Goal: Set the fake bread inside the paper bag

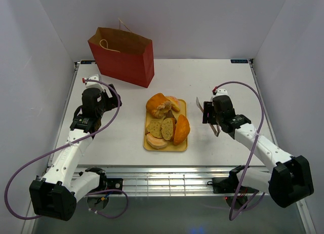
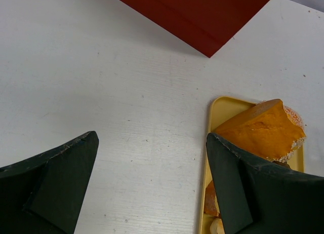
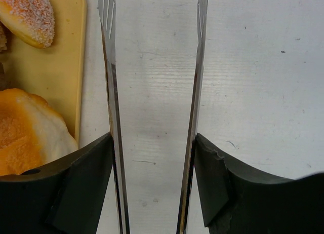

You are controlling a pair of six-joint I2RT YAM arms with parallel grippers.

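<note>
Up top, the external camera sits high behind both arm bases, looking down and forward over the whole white table (image 1: 223,87). It is the far, wide view. The left wrist camera rides close over the tabletop, peering out past the left gripper (image 2: 152,137) toward the red paper bag (image 2: 202,11), with the flat yellow rectangular tray (image 2: 221,111) at lower right. The right wrist camera is closer yet, staring down between the right gripper (image 3: 153,138) along shiny metal tongs (image 3: 112,92). All three views share that tray and its glossy golden-orange toy breads (image 1: 181,128).
</note>
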